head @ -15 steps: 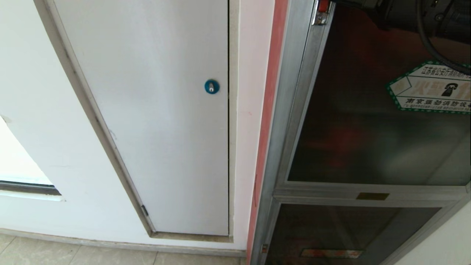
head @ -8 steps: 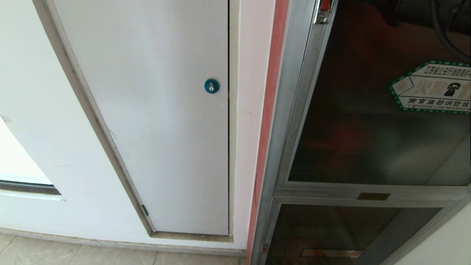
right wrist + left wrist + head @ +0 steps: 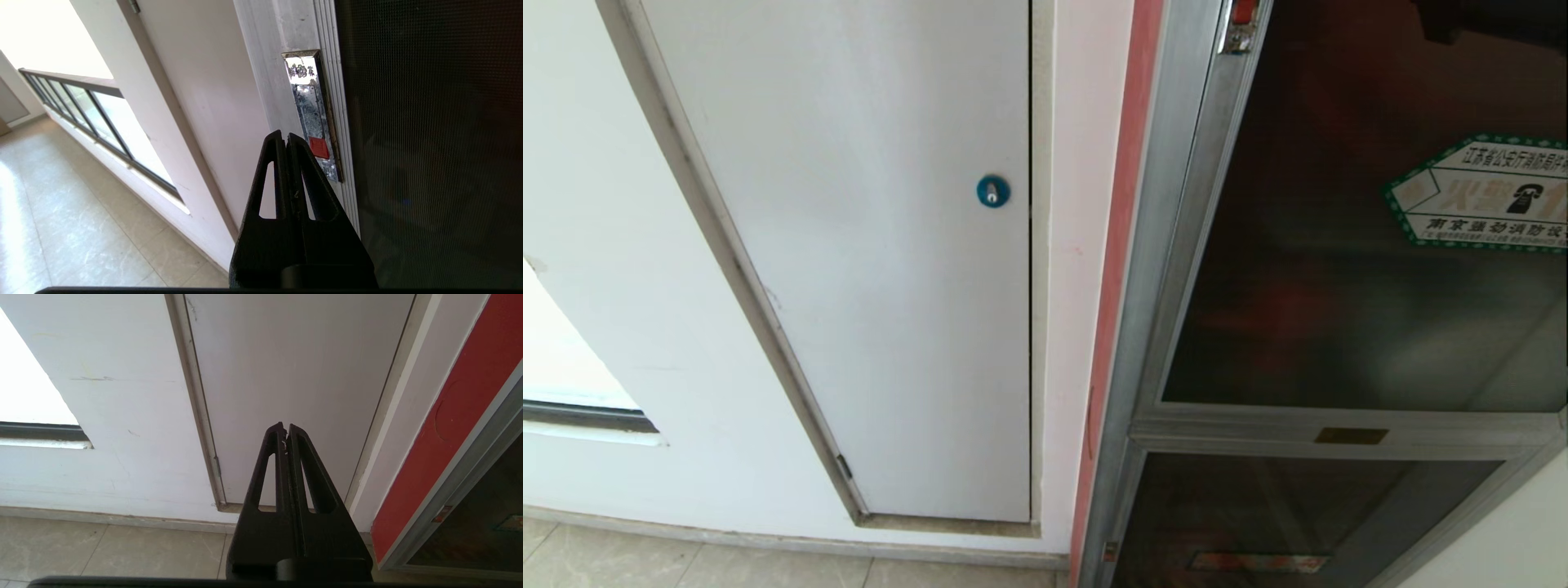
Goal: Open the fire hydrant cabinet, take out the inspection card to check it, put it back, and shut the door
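The fire hydrant cabinet (image 3: 1168,245) stands against the wall with its door (image 3: 1339,269) shut, the aluminium frame closed flush and the dark glass showing only a dim reddish glow from inside. On that glass, toward the door's upper far side from the latch, sits a green-bordered hexagonal sticker (image 3: 1482,196) with a telephone symbol. The red latch (image 3: 318,147) is set in a shiny metal plate on the door's frame edge, on the side nearest the plain white panel (image 3: 874,245). The right gripper (image 3: 286,136) hangs just in front of that latch, a little to the side of the red button and not visibly touching it, its two black fingers pressed together with nothing between them. The left gripper (image 3: 286,428) is well away from the cabinet door, pointed low at the white panel, near the panel's bottom edge, its fingers likewise closed tight on nothing. That panel carries a small blue round lock (image 3: 992,191) near the edge closest to the cabinet. A red strip (image 3: 1123,245) of wall runs between the panel's surround and the cabinet frame. The inspection card is not to be seen from here; the dark glass hides whatever lies inside.
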Controlling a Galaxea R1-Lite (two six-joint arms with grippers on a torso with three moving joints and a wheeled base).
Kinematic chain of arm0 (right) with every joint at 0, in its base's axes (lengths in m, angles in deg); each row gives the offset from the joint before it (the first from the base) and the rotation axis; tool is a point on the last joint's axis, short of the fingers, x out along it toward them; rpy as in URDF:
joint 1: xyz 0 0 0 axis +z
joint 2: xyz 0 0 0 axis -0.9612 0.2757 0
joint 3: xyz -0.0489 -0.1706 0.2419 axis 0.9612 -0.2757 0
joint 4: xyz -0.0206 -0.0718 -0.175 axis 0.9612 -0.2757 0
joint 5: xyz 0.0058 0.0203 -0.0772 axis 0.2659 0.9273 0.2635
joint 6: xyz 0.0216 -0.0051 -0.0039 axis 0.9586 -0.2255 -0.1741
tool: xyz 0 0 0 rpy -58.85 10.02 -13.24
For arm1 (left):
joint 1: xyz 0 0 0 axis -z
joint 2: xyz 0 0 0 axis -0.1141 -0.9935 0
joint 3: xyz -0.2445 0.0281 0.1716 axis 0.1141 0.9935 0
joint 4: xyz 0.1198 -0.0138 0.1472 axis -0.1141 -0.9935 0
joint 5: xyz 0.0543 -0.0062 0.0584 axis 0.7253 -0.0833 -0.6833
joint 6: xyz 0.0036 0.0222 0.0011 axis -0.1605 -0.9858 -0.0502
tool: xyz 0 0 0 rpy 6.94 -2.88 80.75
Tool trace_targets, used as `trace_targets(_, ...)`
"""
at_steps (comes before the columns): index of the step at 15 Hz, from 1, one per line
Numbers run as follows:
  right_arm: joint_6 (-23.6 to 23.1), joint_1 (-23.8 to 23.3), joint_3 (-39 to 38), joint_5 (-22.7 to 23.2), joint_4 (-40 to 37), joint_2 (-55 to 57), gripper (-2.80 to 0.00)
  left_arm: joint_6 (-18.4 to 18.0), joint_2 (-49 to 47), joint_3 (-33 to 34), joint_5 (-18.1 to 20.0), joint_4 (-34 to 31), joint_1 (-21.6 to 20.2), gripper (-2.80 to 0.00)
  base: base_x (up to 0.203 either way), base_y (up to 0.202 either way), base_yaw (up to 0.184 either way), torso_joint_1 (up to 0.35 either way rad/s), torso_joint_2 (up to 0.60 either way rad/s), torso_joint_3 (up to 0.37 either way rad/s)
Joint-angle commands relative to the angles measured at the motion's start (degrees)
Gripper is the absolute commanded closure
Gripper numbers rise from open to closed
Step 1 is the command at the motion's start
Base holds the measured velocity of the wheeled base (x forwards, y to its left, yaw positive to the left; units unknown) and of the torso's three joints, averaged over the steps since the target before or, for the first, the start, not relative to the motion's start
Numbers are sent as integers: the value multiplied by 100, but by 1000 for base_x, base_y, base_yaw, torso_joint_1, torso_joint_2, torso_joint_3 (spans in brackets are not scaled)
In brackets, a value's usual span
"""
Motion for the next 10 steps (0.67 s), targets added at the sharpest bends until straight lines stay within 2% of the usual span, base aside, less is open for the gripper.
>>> trace_targets(1, 7, 4, -144, 14, 6, -305, 0, 5, -8, 114, -5, 4, -1, 0, 0, 0, 0, 0, 0, 0)
trace_targets(7, 16, -69, -1051, -49, -3, -1238, 0, 5, -8, 114, -5, 4, -1, 0, 0, 0, 0, 0, 0, 0)
trace_targets(10, -8, -226, -1503, -249, 3, -1646, 0, 5, -2, 114, -5, 4, -1, 0, 0, 0, 0, 0, 0, 0)
